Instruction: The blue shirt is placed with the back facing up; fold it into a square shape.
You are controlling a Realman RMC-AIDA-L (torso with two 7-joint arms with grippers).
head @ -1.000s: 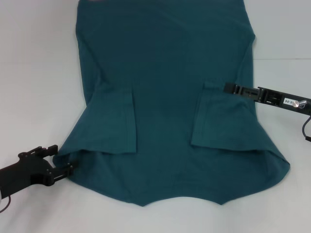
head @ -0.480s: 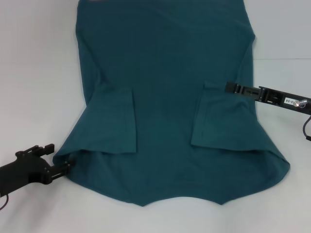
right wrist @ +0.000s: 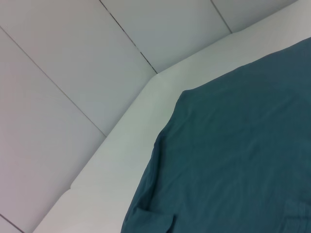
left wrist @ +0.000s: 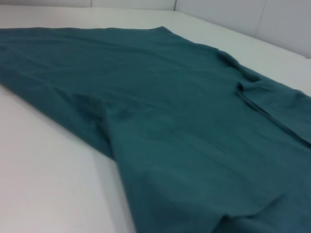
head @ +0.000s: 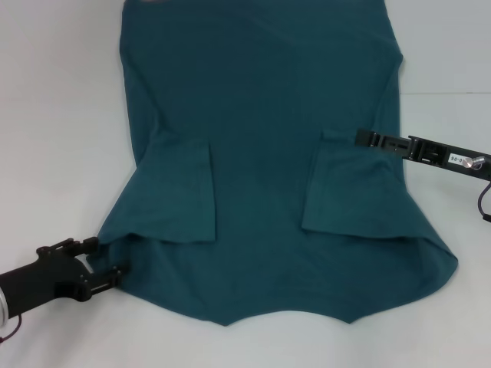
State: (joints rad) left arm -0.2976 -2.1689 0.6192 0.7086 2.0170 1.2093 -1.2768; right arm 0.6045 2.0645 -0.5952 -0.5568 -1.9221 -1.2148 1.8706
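Observation:
The blue shirt (head: 261, 153) lies flat on the white table, plain side up, with both sleeves folded inward onto the body. My left gripper (head: 103, 258) is at the shirt's near-left corner, open, one finger (head: 89, 245) beside the cloth edge and the other (head: 113, 271) nearer me. My right gripper (head: 360, 139) shows side-on over the right part of the shirt, at the top corner of the folded right sleeve. The left wrist view shows the shirt (left wrist: 184, 121) close up, and the right wrist view shows the shirt (right wrist: 233, 160) from the right side.
The white table (head: 54, 115) shows bare on both sides of the shirt and along the near edge. In the right wrist view, the table edge (right wrist: 126, 126) meets pale wall panels (right wrist: 73, 73) behind it.
My left gripper has shifted nearer to me and to the right, closing in on the shirt's near-left corner. The right arm and the shirt have not moved.

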